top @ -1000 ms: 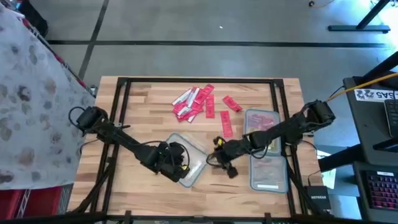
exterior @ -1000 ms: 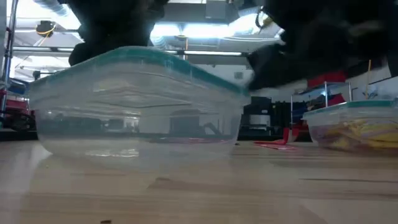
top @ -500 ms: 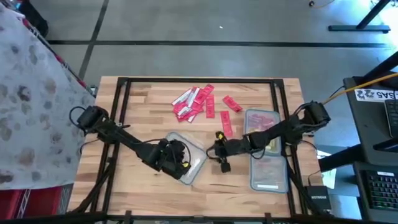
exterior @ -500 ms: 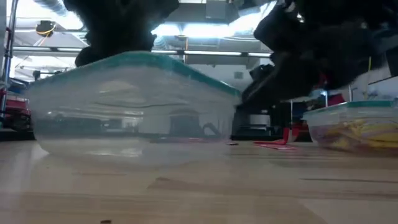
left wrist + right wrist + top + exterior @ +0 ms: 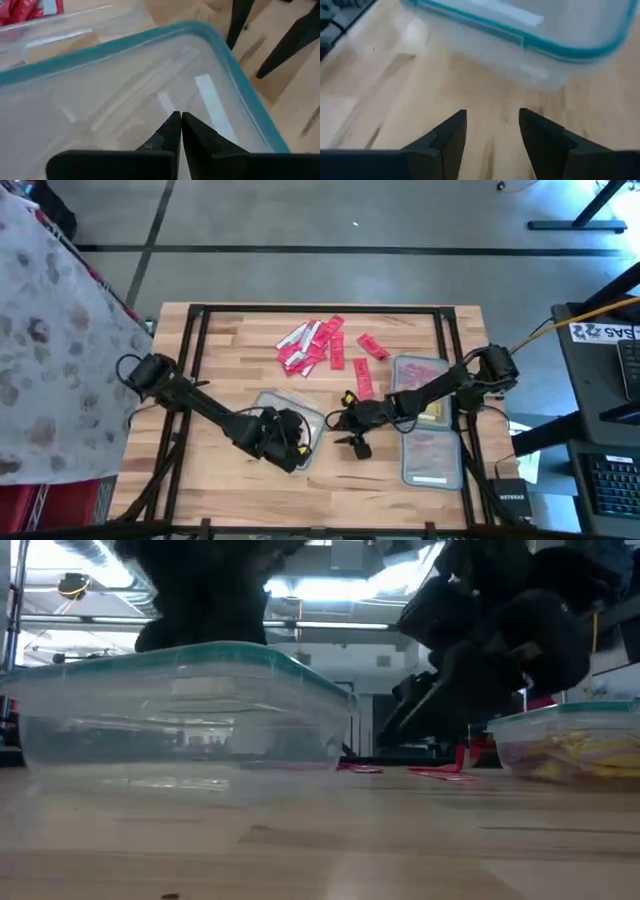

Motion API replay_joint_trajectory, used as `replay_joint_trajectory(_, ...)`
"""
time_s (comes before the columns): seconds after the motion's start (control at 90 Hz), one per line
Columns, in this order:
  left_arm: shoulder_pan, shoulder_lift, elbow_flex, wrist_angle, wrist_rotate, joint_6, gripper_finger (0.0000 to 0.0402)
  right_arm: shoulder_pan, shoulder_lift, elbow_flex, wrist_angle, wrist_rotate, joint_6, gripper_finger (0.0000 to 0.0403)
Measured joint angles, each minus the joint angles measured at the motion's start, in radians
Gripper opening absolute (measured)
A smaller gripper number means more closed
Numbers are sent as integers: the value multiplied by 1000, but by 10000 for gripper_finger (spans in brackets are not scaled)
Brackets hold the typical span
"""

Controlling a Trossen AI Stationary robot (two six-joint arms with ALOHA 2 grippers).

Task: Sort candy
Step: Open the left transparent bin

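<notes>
Mostly red candy (image 5: 318, 345), small wrapped pieces

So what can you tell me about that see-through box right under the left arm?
The clear tub is a rectangular plastic container with rounded corners and a teal rim, sitting flat on the wooden table. It looks empty apart from pale reflections on its floor. The left gripper hangs over its inside, fingers pressed shut on nothing. The right gripper sits open just beside it, over bare wood, not touching it.

Red wrapped candy (image 5: 318, 343) lies scattered flat at the table's far side.
</notes>
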Motion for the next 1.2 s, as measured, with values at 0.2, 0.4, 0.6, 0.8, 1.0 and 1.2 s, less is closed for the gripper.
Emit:
replay_joint_trajectory(0.2, 3, 67, 5, 26, -15, -25, 0, -16, 84, -1, 179, -18, 11, 170)
replay_joint_trajectory(0.4, 3, 100, 6, 26, -27, -32, 0, -26, 118, -5, 266, -52, 24, 170)
replay_joint_trajectory(0.6, -1, 137, 7, 29, -89, -72, 0, -25, 120, -7, 320, -143, 6, 170)
replay_joint_trajectory(0.8, -2, 157, 3, 38, -121, -97, 0, -28, 120, -10, 323, -234, 3, 170)
replay_joint_trajectory(1.0, -2, 164, 1, 45, -153, -102, 0, -3, 35, -61, 392, -391, -5, 170)
replay_joint_trajectory(1.2, -1, 165, 0, 48, -163, -103, 0, 19, -117, -92, 240, -195, -40, 170)
